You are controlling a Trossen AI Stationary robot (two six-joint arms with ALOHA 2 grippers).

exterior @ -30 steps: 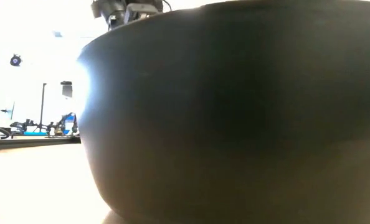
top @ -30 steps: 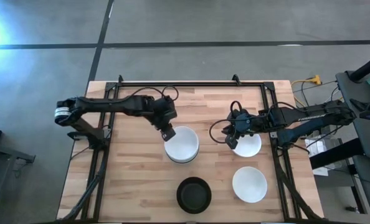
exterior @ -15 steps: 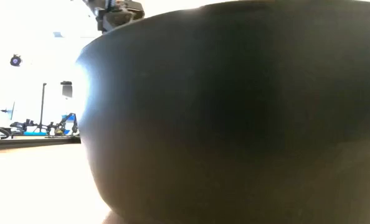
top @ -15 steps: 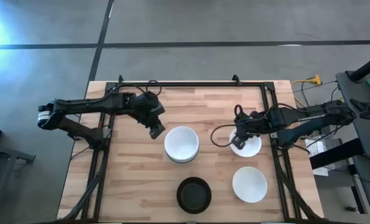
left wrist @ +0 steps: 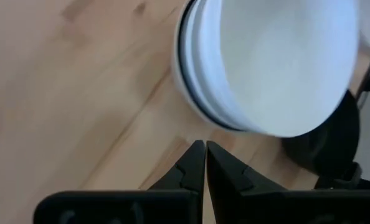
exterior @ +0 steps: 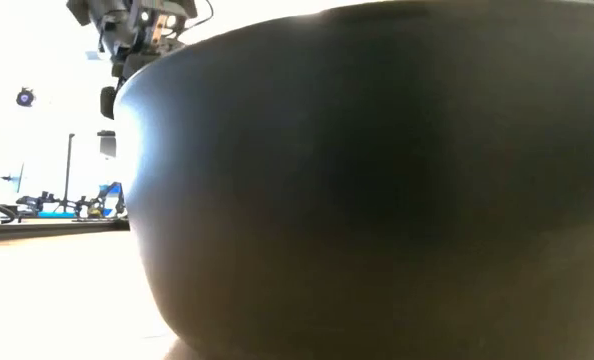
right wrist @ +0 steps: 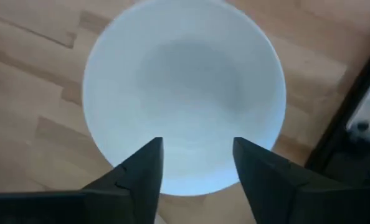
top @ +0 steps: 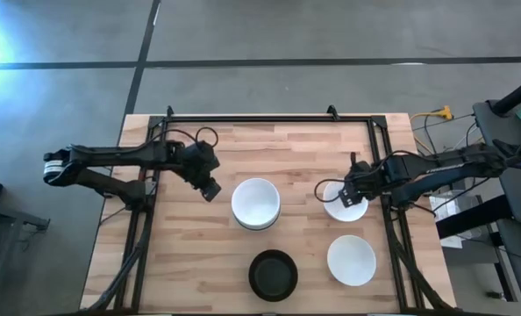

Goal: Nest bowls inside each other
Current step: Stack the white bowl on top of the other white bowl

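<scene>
A stack of white bowls (top: 256,204) stands at the table's middle; the left wrist view (left wrist: 266,62) shows a dark rim between its layers. My left gripper (top: 210,189) is shut and empty just left of the stack, and also shows in the left wrist view (left wrist: 205,144) and the low view (exterior: 127,40). A single white bowl (top: 339,206) rests on its base at the right. My right gripper (top: 352,191) hovers open over it, its fingers spread above the bowl's hollow (right wrist: 185,93). A second white bowl (top: 351,260) and a black bowl (top: 273,274) stand near the front edge.
The black bowl (exterior: 377,190) fills almost the whole low view. A black frame rail (top: 269,117) runs along the table's far edge and down both sides. Bare wood lies at the table's near left (top: 173,263).
My left gripper has drawn away from the white stack toward the table's left edge. My right gripper has gone from the left rim of the single white bowl across it toward the table's right edge. The bowls have stayed where they were.
</scene>
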